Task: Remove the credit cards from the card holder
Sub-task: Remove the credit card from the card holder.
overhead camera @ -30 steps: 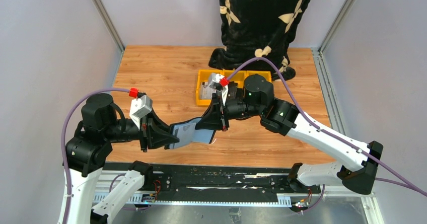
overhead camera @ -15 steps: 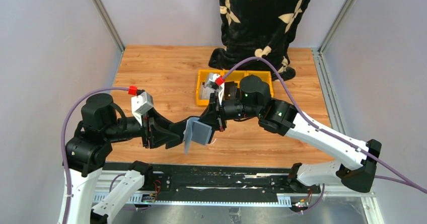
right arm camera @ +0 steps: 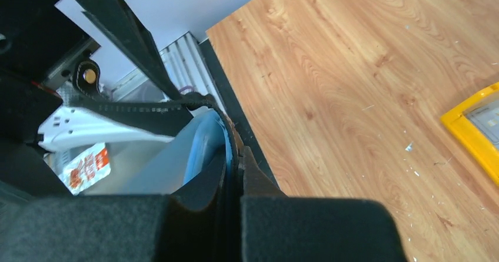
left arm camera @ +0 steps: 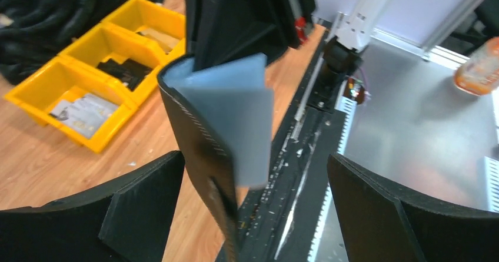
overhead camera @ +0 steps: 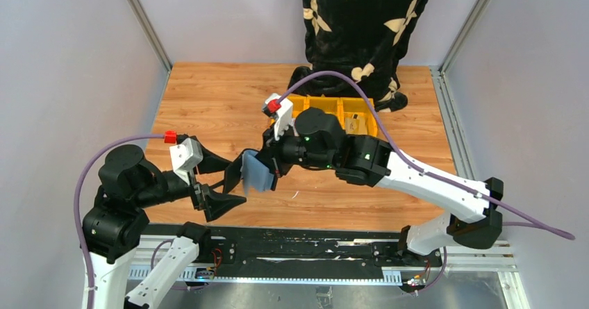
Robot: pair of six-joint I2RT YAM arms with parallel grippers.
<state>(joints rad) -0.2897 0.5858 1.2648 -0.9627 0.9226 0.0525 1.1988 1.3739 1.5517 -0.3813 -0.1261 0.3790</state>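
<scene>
Black left gripper (overhead camera: 236,182) gapes wide, holding nothing. Just ahead of it the card holder (left arm camera: 203,156) hangs in mid-air, partly unfolded, grey-blue inner leaf (left arm camera: 235,115) showing; sleeve or card, can't tell. Right gripper (overhead camera: 269,169) pinches the holder's far edge tight. Risk: a one-edge pinch lets the holder swing or slip, and the left closing may catch leather flap, not a card. Yellow bins (overhead camera: 335,101) sit behind.
</scene>
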